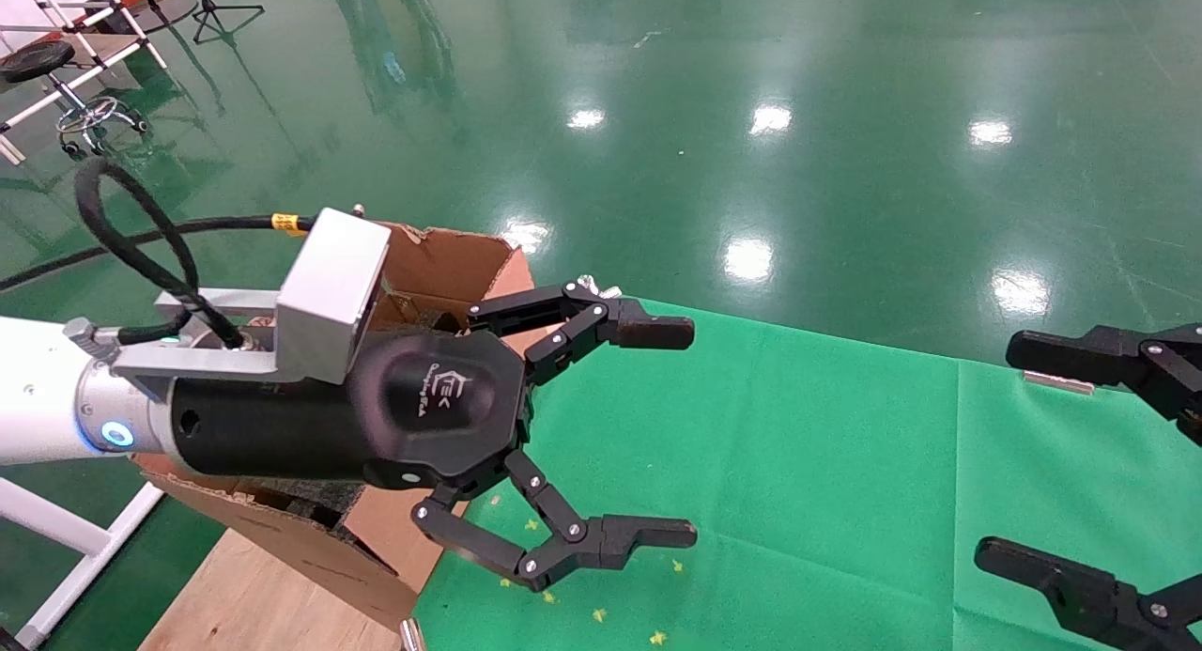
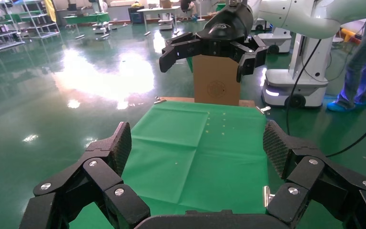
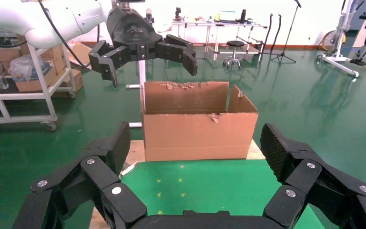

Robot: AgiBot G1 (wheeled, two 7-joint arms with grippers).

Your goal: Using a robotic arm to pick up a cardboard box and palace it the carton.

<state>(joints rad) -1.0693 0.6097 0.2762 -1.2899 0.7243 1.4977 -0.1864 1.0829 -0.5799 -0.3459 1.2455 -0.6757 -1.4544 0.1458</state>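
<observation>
A green cloth (image 1: 798,463) covers the counter, scattered with small yellow star-shaped specks; around it spreads a glossy green floor (image 1: 751,87) reflecting ceiling lights, with a stool (image 1: 56,78) and white frames at the far left. The carton (image 1: 441,266) stands at the cloth's left end on a wooden board (image 1: 254,595), flaps upright. The left gripper (image 1: 610,435) hangs beside the carton, over the cloth's left part, fingers spread and empty; its black housing carries a white logo, unreadable. The right gripper (image 1: 1033,454) waits open at the right edge. No small cardboard box lies on the cloth
</observation>
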